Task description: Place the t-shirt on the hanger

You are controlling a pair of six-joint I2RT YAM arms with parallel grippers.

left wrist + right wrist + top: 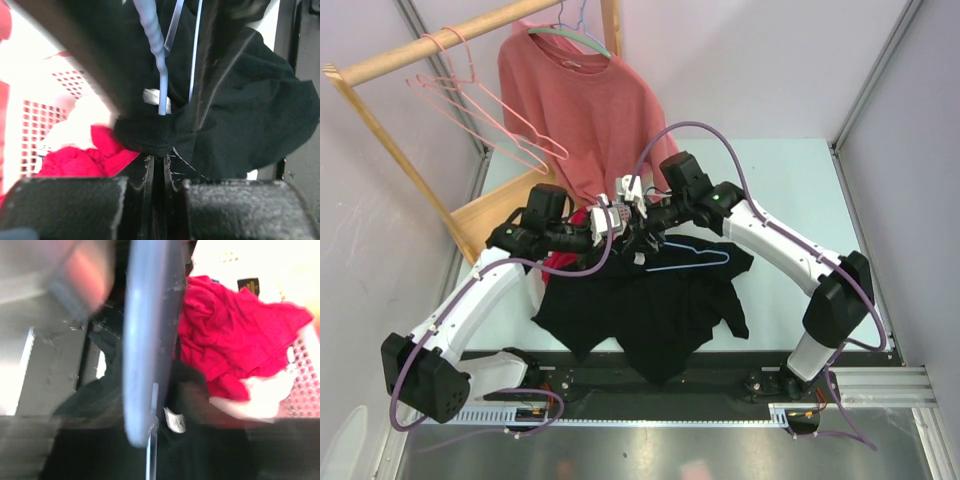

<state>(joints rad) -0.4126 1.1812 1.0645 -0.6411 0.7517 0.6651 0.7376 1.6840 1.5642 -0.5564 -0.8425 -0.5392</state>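
The black t-shirt (650,310) lies crumpled on the table in front of the arm bases. The light blue hanger (692,258) lies on its upper part, hook end toward both grippers. My left gripper (610,222) is shut on the shirt's black collar (150,137), where the hanger wire (161,75) runs down into the cloth. My right gripper (642,232) meets it from the right. In the right wrist view it (155,440) is opening beside the hanger neck (150,340), a blurred lavender bar close to the lens, above the t-shirt (210,455) and its white label.
A white basket (42,115) with a bright magenta garment (235,330) sits just behind the collar. A salmon shirt (590,100) on a green hanger (570,38) and pink hangers (480,110) hang on the wooden rack (420,50) at the back left.
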